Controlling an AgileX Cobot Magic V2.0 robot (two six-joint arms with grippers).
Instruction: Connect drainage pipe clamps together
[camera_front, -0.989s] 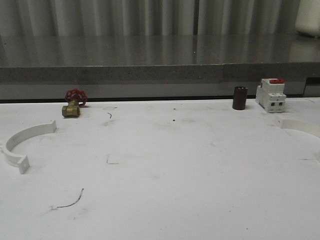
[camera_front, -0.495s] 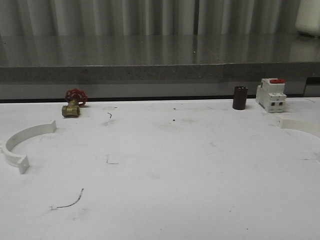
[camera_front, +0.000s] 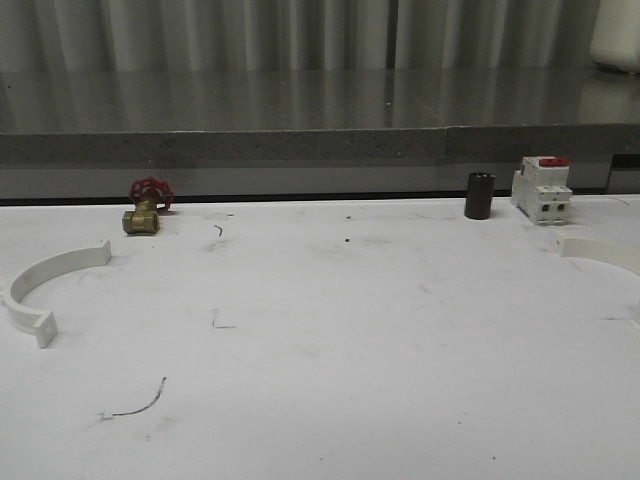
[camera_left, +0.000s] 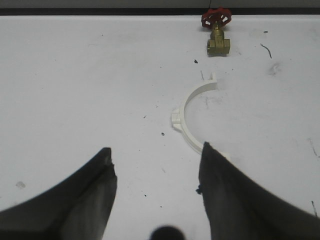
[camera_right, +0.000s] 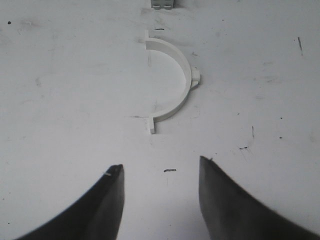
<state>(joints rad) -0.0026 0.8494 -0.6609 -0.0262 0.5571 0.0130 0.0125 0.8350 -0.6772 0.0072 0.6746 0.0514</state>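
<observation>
Two white half-ring clamps lie flat on the white table (camera_front: 330, 330), far apart from each other. The left clamp half (camera_front: 40, 285) sits near the table's left edge, its open side turned toward the middle of the table, one holed tab toward the back and the other toward the front. The right clamp half (camera_front: 600, 250) lies at the far right edge, partly cut off in the front view, just in front of the circuit breaker (camera_front: 541, 189).

In the left wrist view, the left clamp half (camera_left: 189, 116) lies ahead of the left gripper (camera_left: 156, 175), the nearest tab end just beside the tip of one dark finger (camera_left: 220, 185), though I cannot tell if they touch. The fingers stand spread, nothing between them, bare table in the gap.

In the right wrist view, the right clamp half (camera_right: 175, 82) lies ahead of the right gripper (camera_right: 160, 172), clear of both fingertips, its lower tab roughly in line with the gap. These fingers are also parted and hold nothing.

Along the back edge stand a brass valve with a red handwheel (camera_front: 146, 206) behind the left clamp half, and a dark cylinder (camera_front: 479, 195) beside the breaker
</observation>
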